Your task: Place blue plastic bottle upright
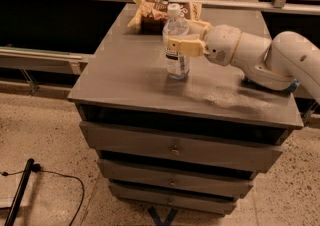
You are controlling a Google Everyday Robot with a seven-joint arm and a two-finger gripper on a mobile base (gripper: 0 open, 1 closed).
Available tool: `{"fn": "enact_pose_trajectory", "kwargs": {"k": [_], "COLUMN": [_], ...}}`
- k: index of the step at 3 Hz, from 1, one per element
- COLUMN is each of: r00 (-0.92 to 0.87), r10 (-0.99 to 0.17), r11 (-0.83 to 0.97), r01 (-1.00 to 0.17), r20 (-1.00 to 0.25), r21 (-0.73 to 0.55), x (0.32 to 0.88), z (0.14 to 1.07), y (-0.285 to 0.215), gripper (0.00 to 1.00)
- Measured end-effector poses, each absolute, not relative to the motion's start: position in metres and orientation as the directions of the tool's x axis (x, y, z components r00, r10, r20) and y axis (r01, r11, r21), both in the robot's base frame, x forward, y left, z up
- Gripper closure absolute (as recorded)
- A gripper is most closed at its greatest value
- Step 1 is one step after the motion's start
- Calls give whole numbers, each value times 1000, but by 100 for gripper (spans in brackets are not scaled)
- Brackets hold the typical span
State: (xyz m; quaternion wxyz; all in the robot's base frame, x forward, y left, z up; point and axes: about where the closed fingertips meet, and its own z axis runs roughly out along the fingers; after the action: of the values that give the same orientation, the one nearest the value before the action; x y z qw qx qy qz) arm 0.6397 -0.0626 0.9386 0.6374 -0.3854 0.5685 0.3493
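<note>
The blue plastic bottle is clear with a white cap and a pale label. It stands upright on the grey cabinet top, near the middle. My gripper reaches in from the right at the bottle's mid-height, with one cream finger in front of the bottle and one behind it. The white arm stretches off to the right edge.
A snack bag lies at the back of the cabinet top behind the bottle. A blue object peeks out under the arm at the right. The cabinet has several drawers. A black pole and cable lie on the floor at the lower left.
</note>
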Motion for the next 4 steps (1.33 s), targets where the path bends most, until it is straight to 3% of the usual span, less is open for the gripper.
{"fn": "enact_pose_trajectory", "kwargs": {"k": [3,4], "r00": [102,102], "r10": [-15,-31], "r11": [458,452], "r01": [-884,-886], "r20": [-995,-994], "r21": [-98,-105], "x": [638,636], "z": [937,937], "y": [-71,-74], "gripper": [12,0]}}
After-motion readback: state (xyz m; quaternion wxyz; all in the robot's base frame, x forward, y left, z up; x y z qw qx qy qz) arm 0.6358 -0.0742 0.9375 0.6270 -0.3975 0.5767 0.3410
